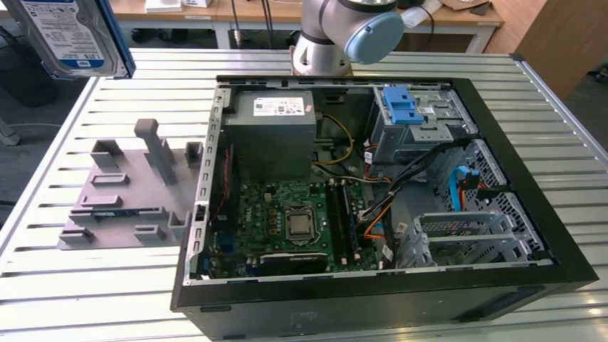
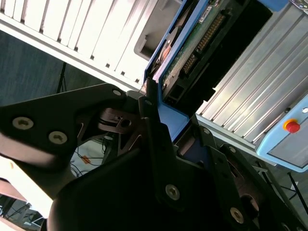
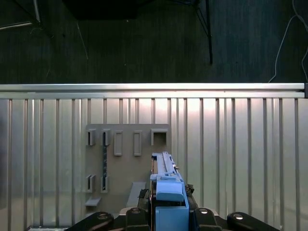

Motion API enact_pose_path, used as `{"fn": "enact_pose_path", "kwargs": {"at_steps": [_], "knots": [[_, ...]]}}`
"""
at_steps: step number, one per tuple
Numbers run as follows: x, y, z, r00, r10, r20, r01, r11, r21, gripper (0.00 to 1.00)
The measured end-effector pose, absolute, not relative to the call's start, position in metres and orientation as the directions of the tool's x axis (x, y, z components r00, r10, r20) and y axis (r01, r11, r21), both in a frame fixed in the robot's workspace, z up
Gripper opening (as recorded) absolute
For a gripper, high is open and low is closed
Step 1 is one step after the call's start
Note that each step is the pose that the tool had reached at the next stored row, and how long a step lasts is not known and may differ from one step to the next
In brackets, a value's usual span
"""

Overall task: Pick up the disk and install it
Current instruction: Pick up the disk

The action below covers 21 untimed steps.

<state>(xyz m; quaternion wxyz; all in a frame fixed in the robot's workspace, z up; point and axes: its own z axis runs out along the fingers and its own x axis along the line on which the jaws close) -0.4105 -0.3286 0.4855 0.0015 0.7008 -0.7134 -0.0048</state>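
Gripper (image 2: 171,108) is clamping the disk (image 2: 202,43) by its blue carrier frame, one black finger (image 2: 156,139) pressing each side, jaws closed against the plastic. In the second wrist view the disk's green circuit-board side is showing past the fingertips. In the first wrist view the gripper (image 3: 167,195) is holding the disk (image 3: 163,166) edge-on, blue frame end nearest the camera. In the exterior view the disk (image 1: 71,35) is hanging in the air at the exterior view's upper left, label side facing the camera, clear of the table and well apart from the computer case (image 1: 380,299). Below the disk a grey holder plate (image 1: 124,192) with raised blocks and slots is lying flat on the slatted metal table (image 1: 95,285); the first wrist view is looking straight down on the same plate (image 3: 127,163) and table (image 3: 240,144). The case is lying on its side just beside the plate, toward the exterior view's right, side panel off. Inside it, a grey power supply (image 1: 270,132) is sitting above the green motherboard (image 1: 295,217), and a light-blue latch (image 1: 404,107) is topping a metal drive cage (image 1: 423,132). The arm (image 1: 347,28) is standing behind the case. A pale blue box with a red button (image 2: 291,126) is showing in the second wrist view.
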Motion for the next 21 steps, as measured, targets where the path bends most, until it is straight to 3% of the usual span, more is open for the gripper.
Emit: {"fn": "enact_pose_path", "kwargs": {"at_steps": [21], "knots": [[-0.4063,-0.3308,0.4855,-0.018,-1.0,-0.005,-1.0,0.018,0.009,0.36]]}}
